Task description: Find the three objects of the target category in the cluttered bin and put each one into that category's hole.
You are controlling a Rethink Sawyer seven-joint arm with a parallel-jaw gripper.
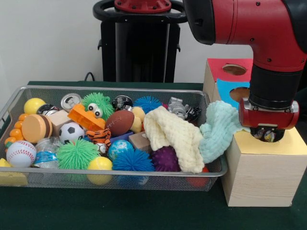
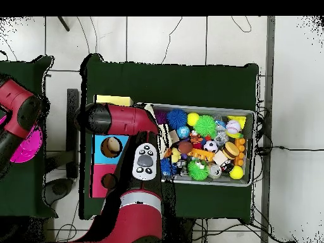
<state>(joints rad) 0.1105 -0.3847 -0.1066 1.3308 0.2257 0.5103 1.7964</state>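
Observation:
A wire mesh bin point(image 1: 14, 103) holds several toys: a brown football point(image 1: 119, 122), a soccer ball point(image 1: 71, 132), a baseball point(image 1: 20, 153), and green point(image 1: 76, 154), blue point(image 1: 133, 160) and purple point(image 1: 166, 159) spiky balls. A cream cloth point(image 1: 172, 136) and a mint cloth point(image 1: 218, 129) drape over its right end. To the right stands a wooden box whose yellow top point(image 1: 292, 143) has a hole. My gripper point(image 1: 266, 135) hangs right over that hole, touching or just above it. What it carries is hidden. In the overhead view the arm point(image 2: 120, 120) covers the gripper.
Behind the yellow section lie a blue section point(image 1: 228, 86) and a red section point(image 1: 218, 64), each with a round hole. The mint cloth leans against the box. In the overhead view a second red arm point(image 2: 16, 114) and a pink disc point(image 2: 28, 144) sit at the left.

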